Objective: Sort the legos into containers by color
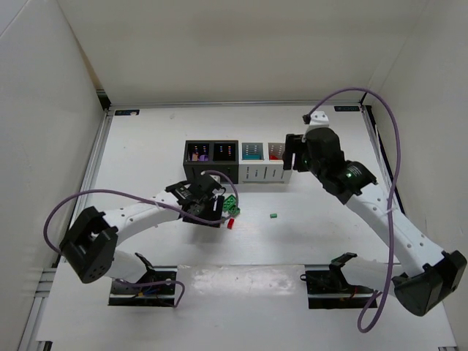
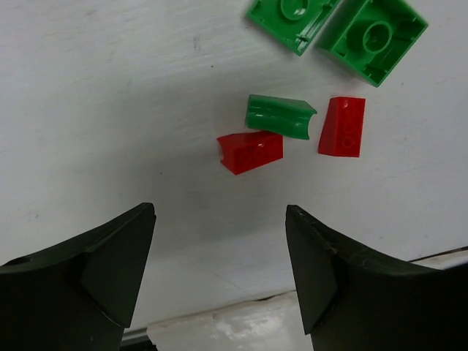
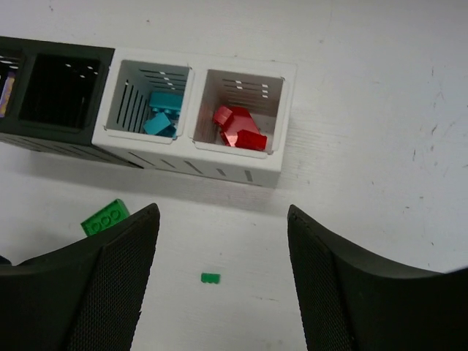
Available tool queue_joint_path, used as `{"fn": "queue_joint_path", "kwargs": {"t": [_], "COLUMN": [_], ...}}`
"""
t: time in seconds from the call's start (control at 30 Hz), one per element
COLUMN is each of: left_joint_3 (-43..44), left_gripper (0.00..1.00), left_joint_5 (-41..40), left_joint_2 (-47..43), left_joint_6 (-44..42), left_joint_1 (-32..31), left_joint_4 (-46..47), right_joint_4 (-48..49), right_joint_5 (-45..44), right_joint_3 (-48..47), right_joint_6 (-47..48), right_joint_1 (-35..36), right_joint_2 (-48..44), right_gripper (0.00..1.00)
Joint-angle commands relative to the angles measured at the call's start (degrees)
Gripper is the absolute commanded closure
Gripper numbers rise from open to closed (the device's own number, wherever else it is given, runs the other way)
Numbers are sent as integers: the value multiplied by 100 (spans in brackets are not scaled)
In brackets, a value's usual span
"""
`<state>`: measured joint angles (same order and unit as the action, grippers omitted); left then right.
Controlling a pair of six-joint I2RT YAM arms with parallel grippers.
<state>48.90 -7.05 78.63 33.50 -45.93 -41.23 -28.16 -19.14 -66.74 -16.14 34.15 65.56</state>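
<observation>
The containers point(image 1: 238, 162) stand in a row mid-table, two black on the left and two white on the right. In the right wrist view the white bins hold teal legos point(image 3: 162, 117) and red legos point(image 3: 240, 130). My left gripper point(image 2: 219, 245) is open and empty just short of two red legos point(image 2: 250, 152) point(image 2: 342, 126), a curved green piece point(image 2: 279, 115) and two larger green legos point(image 2: 373, 36). My right gripper point(image 3: 223, 252) is open and empty above a tiny green lego point(image 3: 210, 278), in front of the white bins. A green brick point(image 3: 104, 218) lies to its left.
The leftmost black bin holds purple pieces point(image 1: 196, 155). The loose pile point(image 1: 231, 206) lies just in front of the black bins, partly under my left arm; a red lego point(image 1: 229, 224) and a small green one point(image 1: 273, 215) lie nearer. White walls enclose the table.
</observation>
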Motion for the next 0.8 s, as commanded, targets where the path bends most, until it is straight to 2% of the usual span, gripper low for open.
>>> {"fn": "queue_joint_path", "kwargs": {"t": [0.0,0.07,0.1,0.17,0.27,0.33,0.5,0.63,0.77], "left_joint_3": [-327,-469,-539,-522,-426,-145,32,-109,-477], "left_gripper": [18,16,16,16,22,31,37,40,40], "left_joint_5": [476,546,799,1107,1258,1302,1364,1443,1181], "left_joint_2": [91,100,109,266,634,934,1461,1366,1050], "left_joint_6": [-824,-1046,-1421,-1573,-2004,-2127,-2084,-1944,-1602], "left_joint_1": [-12,14,14,119,181,199,199,173,111], "left_joint_4": [1141,1545,1652,1758,2075,1997,2057,1988,1935], "right_joint_4": [-268,-400,-453,-488,-515,-532,-497,-497,-488], "right_joint_5": [-29,15,33,111,191,322,410,463,490], "right_joint_3": [336,389,416,469,504,504,531,530,557], "right_joint_6": [-231,-328,-363,-381,-433,-451,-443,-416,-399], "right_joint_1": [-75,-110,-119,-154,-225,-295,-374,-436,-427], "right_joint_2": [-245,-395,-421,-509,-553,-606,-711,-764,-773], "right_gripper": [27,27,27,27,27,27,27,27,27]}}
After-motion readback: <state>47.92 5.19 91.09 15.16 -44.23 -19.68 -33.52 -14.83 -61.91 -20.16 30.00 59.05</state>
